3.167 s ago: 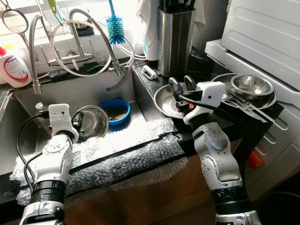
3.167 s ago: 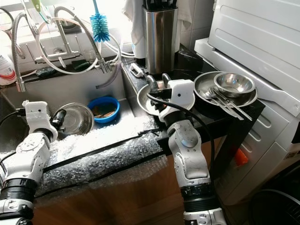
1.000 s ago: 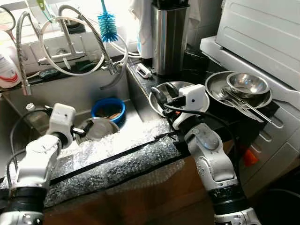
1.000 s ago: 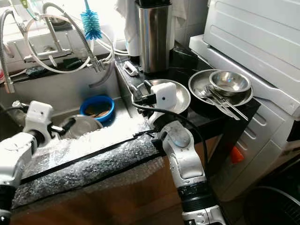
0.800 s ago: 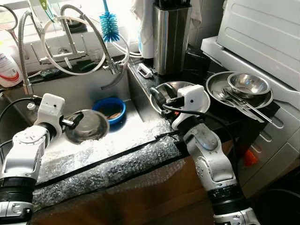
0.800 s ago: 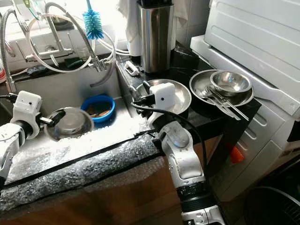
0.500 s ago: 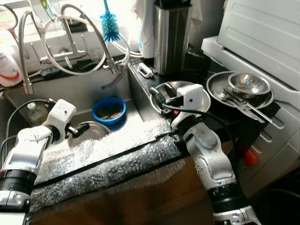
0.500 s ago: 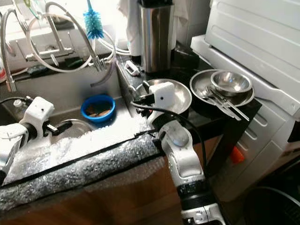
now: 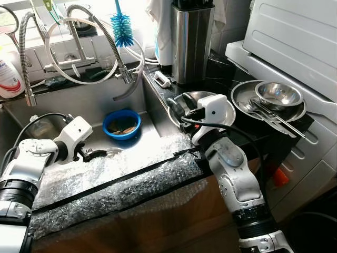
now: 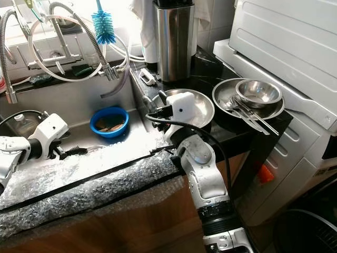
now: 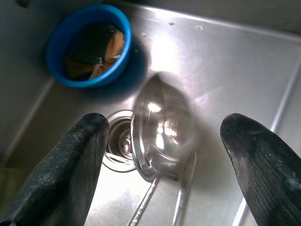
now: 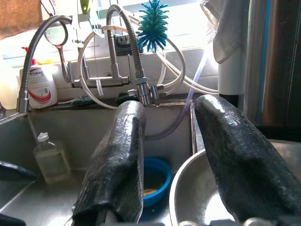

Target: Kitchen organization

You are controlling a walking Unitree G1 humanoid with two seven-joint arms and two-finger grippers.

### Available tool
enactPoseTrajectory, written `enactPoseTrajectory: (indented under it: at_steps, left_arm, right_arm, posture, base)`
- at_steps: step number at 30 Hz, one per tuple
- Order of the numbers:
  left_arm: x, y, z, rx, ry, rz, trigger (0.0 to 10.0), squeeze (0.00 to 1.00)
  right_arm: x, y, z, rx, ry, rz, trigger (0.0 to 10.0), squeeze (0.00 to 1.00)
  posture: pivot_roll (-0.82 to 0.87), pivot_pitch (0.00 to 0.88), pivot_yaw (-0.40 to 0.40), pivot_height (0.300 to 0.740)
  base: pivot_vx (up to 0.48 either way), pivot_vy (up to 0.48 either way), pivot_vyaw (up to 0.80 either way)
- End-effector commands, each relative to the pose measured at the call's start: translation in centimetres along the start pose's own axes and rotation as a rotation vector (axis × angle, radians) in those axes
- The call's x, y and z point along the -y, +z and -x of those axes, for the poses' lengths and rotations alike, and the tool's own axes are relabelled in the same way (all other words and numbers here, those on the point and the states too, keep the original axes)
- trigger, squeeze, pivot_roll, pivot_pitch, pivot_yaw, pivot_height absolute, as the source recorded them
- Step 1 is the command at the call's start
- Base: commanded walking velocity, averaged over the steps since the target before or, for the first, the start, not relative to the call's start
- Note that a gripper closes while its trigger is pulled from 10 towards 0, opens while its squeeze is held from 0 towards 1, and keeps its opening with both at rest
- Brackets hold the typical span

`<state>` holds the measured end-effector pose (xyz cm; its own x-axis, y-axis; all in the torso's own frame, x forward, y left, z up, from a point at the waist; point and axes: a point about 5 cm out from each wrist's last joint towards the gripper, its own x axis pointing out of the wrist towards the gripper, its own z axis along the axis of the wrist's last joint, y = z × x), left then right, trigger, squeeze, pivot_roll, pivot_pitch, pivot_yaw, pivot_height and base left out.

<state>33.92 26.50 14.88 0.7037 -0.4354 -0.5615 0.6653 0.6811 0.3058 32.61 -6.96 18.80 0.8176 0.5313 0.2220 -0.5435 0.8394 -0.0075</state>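
Left gripper point(image 11: 160, 141), fingers spread and empty, above a steel bowl point(image 11: 162, 129) in the sink point(image 9: 95, 108); right gripper point(image 12: 181, 141) likewise empty, parted.

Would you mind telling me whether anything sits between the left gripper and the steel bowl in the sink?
Nothing visible does. The left gripper is open over the sink, with the steel bowl tilted and still moving in the sink directly past its fingers. The blue bowl sits off to one side, and the drain lies beside the steel bowl.

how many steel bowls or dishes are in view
4: one bowl in the sink by the drain, one bowl on the counter, a small bowl nested in a dish at right. Others may be hidden.
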Motion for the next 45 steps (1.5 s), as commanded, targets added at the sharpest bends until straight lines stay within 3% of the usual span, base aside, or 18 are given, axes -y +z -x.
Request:
enactPoseTrajectory:
  at_steps: [1,6,7,9,10,11,13,16,17,18,19,23,24,30,31,32,33,45]
  left_arm:
    - [0.0,-0.3,0.3,-0.016,-0.063,-0.022,10.0,0.0]
    - [-0.1,-0.4,0.4,-0.02,-0.072,-0.032,10.0,0.0]
    - [-0.8,0.2,0.6,0.031,-0.006,-0.016,10.0,0.0]
    - [-2.9,2.3,1.8,0.29,0.245,0.095,10.0,0.0]
    - [-2.9,2.3,1.8,0.29,0.245,0.095,10.0,0.0]
    - [-3.3,2.6,2.7,0.402,0.36,0.156,10.0,0.0]
    - [-3.4,2.5,3.2,0.461,0.425,0.191,10.0,0.0]
    - [-2.1,1.4,4.9,0.592,0.557,0.255,10.0,0.0]
    - [-1.0,0.4,6.0,0.636,0.674,0.277,10.0,0.0]
    - [-1.0,0.4,6.0,0.636,0.674,0.277,10.0,0.0]
    - [0.1,-0.2,6.5,0.66,0.735,0.306,10.0,0.0]
    - [1.9,-1.1,6.6,0.674,0.788,0.373,10.0,0.0]
    - [3.3,-1.3,6.8,0.692,0.833,0.414,10.0,0.0]
    - [4.8,-0.8,6.8,0.701,0.894,0.466,10.0,0.0]
    - [4.8,-0.7,6.8,0.705,0.899,0.472,10.0,0.0]
    - [4.8,-0.6,6.8,0.708,0.905,0.469,10.0,0.0]
    - [4.7,-0.3,6.9,0.715,0.917,0.453,10.0,0.0]
    - [5.3,1.0,6.2,0.71,0.894,0.42,10.0,0.0]
  right_arm:
    - [-0.3,0.1,-0.4,-0.001,0.027,0.009,10.0,0.0]
    - [-0.3,0.1,-0.4,-0.001,0.03,0.011,10.0,0.0]
    - [-0.3,0.1,-0.4,0.002,0.027,0.012,10.0,0.0]
    - [0.1,0.4,-0.1,0.018,-0.012,0.015,10.0,0.0]
    - [0.1,0.4,-0.1,0.018,-0.012,0.015,10.0,0.0]
    - [0.5,0.5,0.0,0.029,-0.042,0.016,10.0,0.0]
    - [0.8,0.6,0.1,0.035,-0.062,0.016,10.0,0.0]
    - [1.6,1.2,0.6,0.064,-0.117,0.015,10.0,0.0]
    - [2.0,1.4,0.9,0.075,-0.155,0.016,10.0,0.0]
    - [2.0,1.4,0.9,0.075,-0.155,0.016,10.0,0.0]
    - [2.4,1.5,1.3,0.076,-0.193,0.015,10.0,0.0]
    - [3.1,1.3,1.9,0.062,-0.246,0.028,10.0,0.0]
    - [3.8,1.6,2.5,0.064,-0.303,0.016,10.0,0.0]
    - [4.1,1.4,3.5,0.041,-0.376,-0.016,10.0,0.0]
    - [4.1,1.3,3.7,0.038,-0.396,-0.033,10.0,0.04]
    - [4.2,1.2,4.0,0.034,-0.42,-0.052,10.0,0.43]
    - [4.4,0.9,4.4,0.029,-0.463,-0.078,10.0,1.0]
    - [5.0,0.2,5.4,-0.025,-0.552,-0.164,10.0,1.0]
  posture:
    - [-0.07,0.0,0.079,0.74]
    - [-0.07,0.0,0.08,0.74]
    - [-0.08,0.0,0.084,0.74]
    - [-0.09,0.0,0.086,0.74]
    - [-0.09,0.0,0.086,0.74]
    - [-0.09,0.0,0.085,0.74]
    - [-0.09,0.0,0.085,0.74]
    - [-0.09,0.0,0.075,0.74]
    - [-0.1,0.0,0.071,0.74]
    - [-0.1,0.0,0.071,0.74]
    - [-0.1,0.0,0.069,0.74]
    - [-0.11,0.0,0.066,0.74]
    - [-0.11,0.0,0.062,0.74]
    - [-0.11,0.0,0.052,0.74]
    - [-0.11,0.0,0.052,0.74]
    - [-0.12,0.0,0.052,0.74]
    - [-0.12,0.0,0.052,0.74]
    - [-0.13,0.0,0.044,0.74]
  base:
    - [0.0,0.0,0.0]
    - [0.0,0.0,0.0]
    - [0.0,0.0,0.0]
    - [0.0,0.0,0.0]
    - [0.0,0.0,0.0]
    - [0.0,0.0,0.0]
    - [0.0,0.0,0.0]
    - [0.0,0.0,0.0]
    - [0.0,0.0,0.0]
    - [0.0,0.0,0.0]
    - [0.0,0.0,0.0]
    - [0.0,0.0,0.0]
    - [0.0,0.0,0.0]
    - [0.0,0.0,0.0]
    - [0.0,0.0,0.0]
    - [0.0,0.0,0.0]
    - [0.0,0.0,0.0]
    - [0.0,0.0,0.0]
